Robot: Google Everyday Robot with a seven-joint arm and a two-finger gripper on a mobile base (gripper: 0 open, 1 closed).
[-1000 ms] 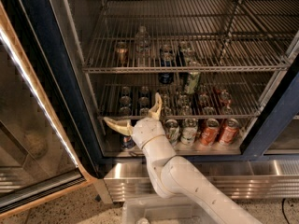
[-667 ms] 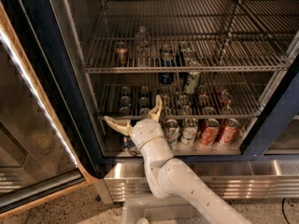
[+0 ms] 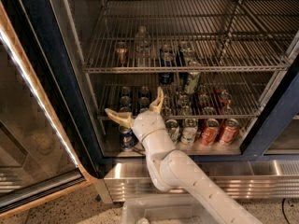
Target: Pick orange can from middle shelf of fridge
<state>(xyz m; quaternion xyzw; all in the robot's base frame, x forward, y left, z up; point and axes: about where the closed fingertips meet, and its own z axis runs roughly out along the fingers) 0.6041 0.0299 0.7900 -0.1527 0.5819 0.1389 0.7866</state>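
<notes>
The orange can point(image 3: 121, 53) stands at the left front of the middle shelf point(image 3: 224, 68), a chrome wire rack inside the open fridge point(image 3: 70, 101). It is amber with a silver lid. My gripper point(image 3: 136, 108) is open, with its two cream fingers spread wide. It sits below the middle shelf, in front of the lower racks, a little right of and well under the orange can. It holds nothing. The white arm rises from the bottom right.
A clear bottle point(image 3: 142, 38) and dark cans point(image 3: 166, 55) stand right of the orange can. Below are a blue can point(image 3: 126, 137), silver cans point(image 3: 189, 130), red-orange cans point(image 3: 229, 130) and a green-white can point(image 3: 192, 81). The glass door point(image 3: 32, 139) swings open at left. The ribbed steel base panel point(image 3: 261, 181) lies below.
The gripper has risen slightly towards the middle shelf, still open. The cans have not moved.
</notes>
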